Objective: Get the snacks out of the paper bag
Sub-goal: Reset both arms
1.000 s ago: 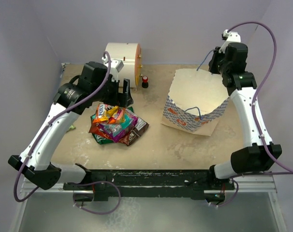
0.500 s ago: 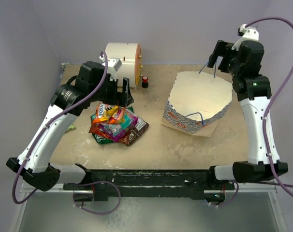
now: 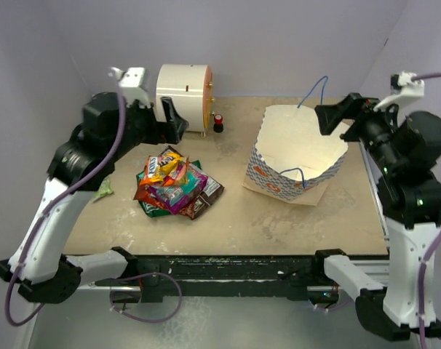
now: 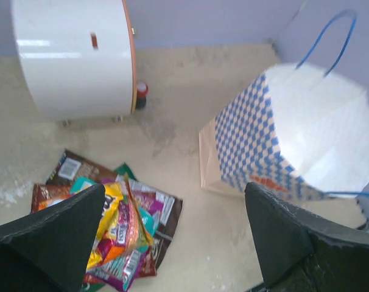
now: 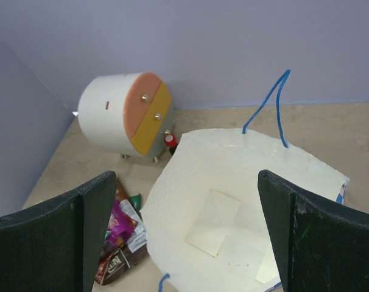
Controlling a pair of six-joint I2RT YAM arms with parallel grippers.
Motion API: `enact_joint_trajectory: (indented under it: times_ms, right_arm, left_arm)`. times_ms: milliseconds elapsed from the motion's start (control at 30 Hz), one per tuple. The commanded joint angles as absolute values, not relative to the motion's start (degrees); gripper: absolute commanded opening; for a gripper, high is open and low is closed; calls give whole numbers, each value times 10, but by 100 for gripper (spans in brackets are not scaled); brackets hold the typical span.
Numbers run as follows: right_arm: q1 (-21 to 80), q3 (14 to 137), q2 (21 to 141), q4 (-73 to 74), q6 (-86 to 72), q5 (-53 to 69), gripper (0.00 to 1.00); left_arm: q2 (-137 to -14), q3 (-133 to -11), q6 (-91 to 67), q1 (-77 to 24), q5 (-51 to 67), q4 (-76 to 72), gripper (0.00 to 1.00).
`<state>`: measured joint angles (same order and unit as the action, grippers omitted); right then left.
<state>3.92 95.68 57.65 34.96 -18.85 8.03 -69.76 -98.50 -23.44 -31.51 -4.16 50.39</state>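
Change: both arms have lifted back; right gripper (image 3: 330,118) released the cord handle.
Jaws: left gripper (image 3: 173,120) and right wide, empty.
Snacks (image 3: 177,187): piled at 9 o'clock of the paper bag (image 3: 297,156).
Room: bare table (image 3: 279,225) along the near edge.

One paper bag (image 3: 297,154) stands right of centre in the overhead view, mouth open, with two blue cord handles, one at its far rim and one at its near rim. One heap of snack packets (image 3: 175,187) lies left of centre; the packets overlap too much for an exact count, but at least six show, in green, orange, brown, purple and yellow. One white drum (image 3: 183,89) sits at the upper left, and one small red-and-black object (image 3: 218,122) stands just beside it. One small green scrap (image 3: 102,190) lies at the left edge of the desk (image 3: 264,225). Two robot arms are in view, each with one claw.
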Motion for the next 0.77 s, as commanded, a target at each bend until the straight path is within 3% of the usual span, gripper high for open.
enact_joint_trajectory:
  times_ms: [0,167,733]
  right_arm:
    - [41,952,512,338,-218,73,100]
    - [41,925,457,365,-234,29,100]
    - [41,924,455,372,-245,-50,100]
  left_arm:
    - [-602,-971,-244,-312,-126,365,99]
    - [-555,-954,-238,-312,-157,323,99]
    - [-506,-955,-214,-312,-211,370,99]
